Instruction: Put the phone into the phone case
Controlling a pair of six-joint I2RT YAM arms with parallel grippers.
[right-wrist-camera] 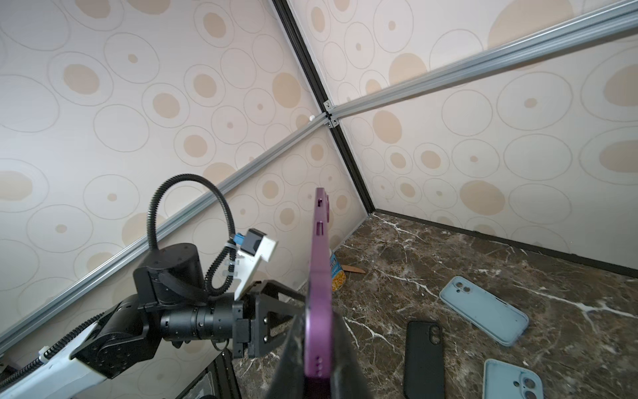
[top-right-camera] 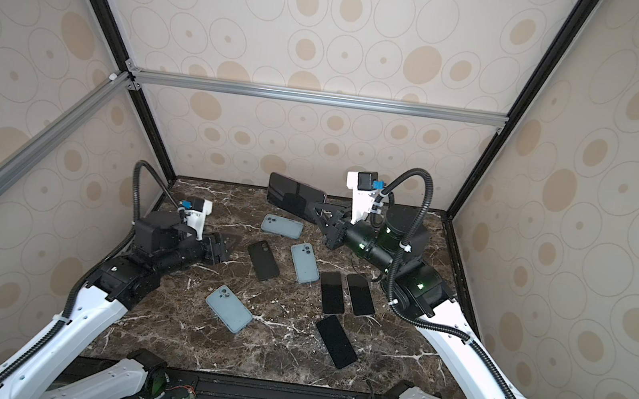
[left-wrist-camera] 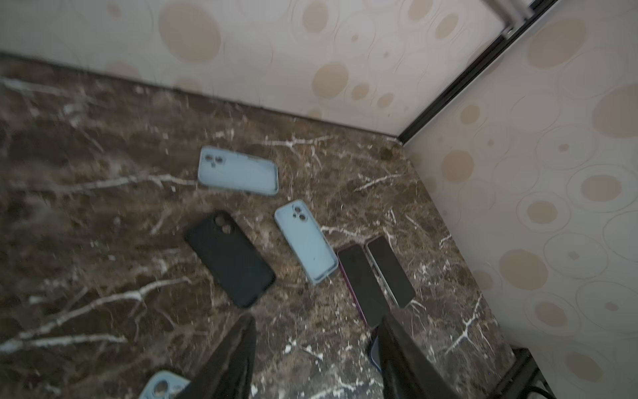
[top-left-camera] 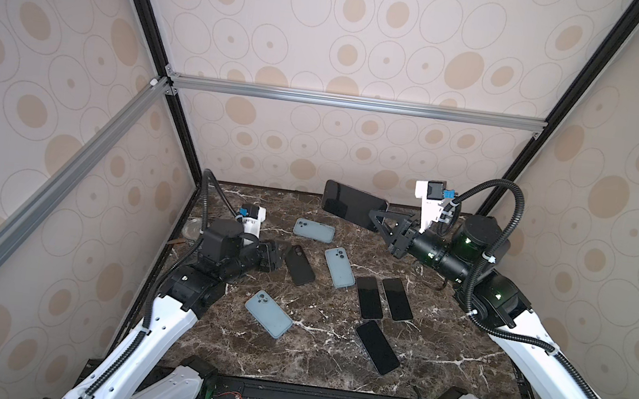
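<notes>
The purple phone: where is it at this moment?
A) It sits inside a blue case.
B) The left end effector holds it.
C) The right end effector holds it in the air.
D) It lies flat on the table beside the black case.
C: the right end effector is closed on the purple phone, which is raised above the marble table; the right wrist view shows its purple edge between the fingers.
</notes>
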